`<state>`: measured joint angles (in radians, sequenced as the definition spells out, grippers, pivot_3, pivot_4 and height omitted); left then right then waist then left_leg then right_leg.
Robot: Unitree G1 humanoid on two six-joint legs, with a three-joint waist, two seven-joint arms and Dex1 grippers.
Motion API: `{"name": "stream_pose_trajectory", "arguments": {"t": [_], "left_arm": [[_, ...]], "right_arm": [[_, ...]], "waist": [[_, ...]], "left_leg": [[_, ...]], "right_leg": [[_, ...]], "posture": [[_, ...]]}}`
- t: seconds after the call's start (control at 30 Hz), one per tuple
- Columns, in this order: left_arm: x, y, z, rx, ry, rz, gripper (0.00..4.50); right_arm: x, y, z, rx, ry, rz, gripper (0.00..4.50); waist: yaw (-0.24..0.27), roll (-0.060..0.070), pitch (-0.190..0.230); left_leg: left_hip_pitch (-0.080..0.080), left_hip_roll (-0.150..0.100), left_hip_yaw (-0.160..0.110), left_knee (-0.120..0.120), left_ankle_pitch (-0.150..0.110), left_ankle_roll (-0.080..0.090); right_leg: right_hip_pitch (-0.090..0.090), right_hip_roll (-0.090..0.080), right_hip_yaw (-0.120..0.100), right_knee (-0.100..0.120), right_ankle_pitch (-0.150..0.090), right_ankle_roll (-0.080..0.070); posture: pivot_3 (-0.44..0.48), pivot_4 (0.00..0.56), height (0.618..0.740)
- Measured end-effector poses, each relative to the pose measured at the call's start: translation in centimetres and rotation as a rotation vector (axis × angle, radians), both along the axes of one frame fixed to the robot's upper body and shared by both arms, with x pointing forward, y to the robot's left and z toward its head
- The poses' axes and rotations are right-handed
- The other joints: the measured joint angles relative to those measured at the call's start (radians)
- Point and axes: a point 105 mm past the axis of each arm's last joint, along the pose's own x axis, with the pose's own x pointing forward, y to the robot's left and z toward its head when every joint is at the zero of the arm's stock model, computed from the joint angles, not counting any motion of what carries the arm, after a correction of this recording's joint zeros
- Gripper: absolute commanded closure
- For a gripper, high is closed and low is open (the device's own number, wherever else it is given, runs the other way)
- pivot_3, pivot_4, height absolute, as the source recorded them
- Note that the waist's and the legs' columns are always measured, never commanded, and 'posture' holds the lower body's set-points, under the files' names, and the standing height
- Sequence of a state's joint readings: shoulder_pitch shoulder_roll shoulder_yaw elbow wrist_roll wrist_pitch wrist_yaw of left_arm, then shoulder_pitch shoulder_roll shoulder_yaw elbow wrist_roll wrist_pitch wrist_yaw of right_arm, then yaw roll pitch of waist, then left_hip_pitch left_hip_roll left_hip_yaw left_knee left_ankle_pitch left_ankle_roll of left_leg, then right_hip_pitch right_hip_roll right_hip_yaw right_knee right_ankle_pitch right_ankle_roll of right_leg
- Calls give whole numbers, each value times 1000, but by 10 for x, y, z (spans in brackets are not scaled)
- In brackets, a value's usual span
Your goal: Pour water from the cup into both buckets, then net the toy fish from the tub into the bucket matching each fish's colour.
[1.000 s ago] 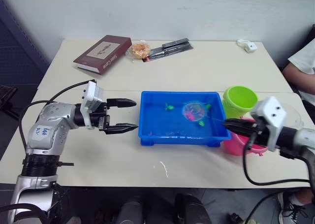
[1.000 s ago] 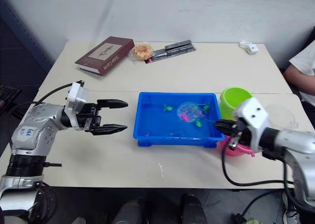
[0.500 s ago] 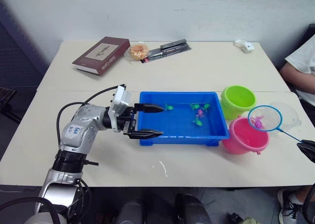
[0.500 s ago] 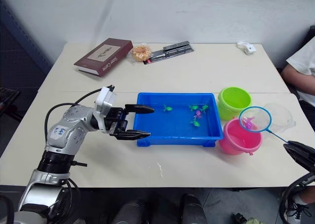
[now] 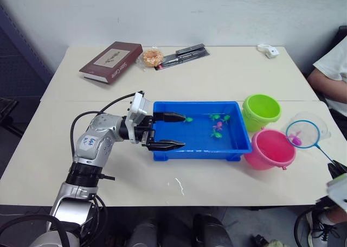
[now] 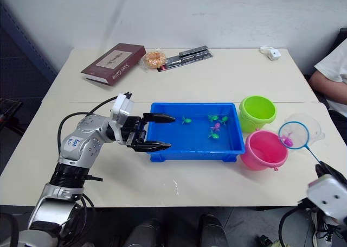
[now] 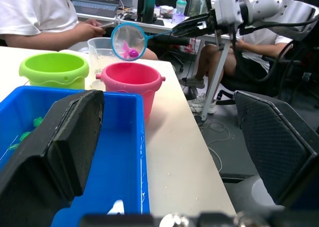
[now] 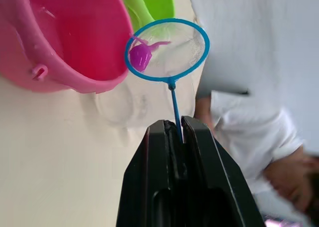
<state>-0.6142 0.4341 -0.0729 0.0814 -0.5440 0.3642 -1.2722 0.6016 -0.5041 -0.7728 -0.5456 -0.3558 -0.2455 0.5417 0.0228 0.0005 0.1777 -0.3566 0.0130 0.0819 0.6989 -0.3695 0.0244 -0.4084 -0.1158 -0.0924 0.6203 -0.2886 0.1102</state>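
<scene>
The blue tub (image 5: 195, 151) sits mid-table with green fish (image 5: 215, 116) and a pink fish (image 5: 218, 126) in it. My left gripper (image 5: 184, 131) is open at the tub's left end, one finger over the inside, the other outside the front wall. To the right stand the green bucket (image 5: 262, 110) and the pink bucket (image 5: 270, 149). My right gripper (image 8: 174, 124) is shut on the net's handle. The net (image 5: 302, 134) hangs just right of the pink bucket with a pink fish (image 8: 139, 56) in its mesh. Behind the hoop stands the clear cup (image 5: 320, 122).
At the table's back lie a dark red book (image 5: 113, 61), a snack packet (image 5: 153, 56), a dark flat pack (image 5: 181, 54) and a small white item (image 5: 269, 50). A person (image 5: 333, 73) sits at the right edge, close to the cup.
The net came up out of the tub with a pink fish, passed over the pink bucket and now hangs to its right. My left gripper moved right to the tub's left end.
</scene>
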Motion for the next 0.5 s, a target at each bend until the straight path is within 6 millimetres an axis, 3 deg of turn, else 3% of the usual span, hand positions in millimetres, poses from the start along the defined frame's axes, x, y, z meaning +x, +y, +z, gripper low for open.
{"name": "stream_pose_trajectory", "arguments": {"t": [0.23,0.5], "left_arm": [[-4,0,-3,1,-7,9,43],[-3,0,-4,-2,-5,26,43]], "right_arm": [[3,4,-2,-285,-64,81,4500],[-4,7,-22,-312,-29,146,4500]], "waist": [[0,0,0],[-1,0,0]], "left_leg": [[0,1,1,0,0,0],[1,1,2,-1,0,0]], "right_leg": [[0,0,1,0,0,0],[0,0,2,-2,0,0]], "posture": [[0,150,740],[0,150,740]]}}
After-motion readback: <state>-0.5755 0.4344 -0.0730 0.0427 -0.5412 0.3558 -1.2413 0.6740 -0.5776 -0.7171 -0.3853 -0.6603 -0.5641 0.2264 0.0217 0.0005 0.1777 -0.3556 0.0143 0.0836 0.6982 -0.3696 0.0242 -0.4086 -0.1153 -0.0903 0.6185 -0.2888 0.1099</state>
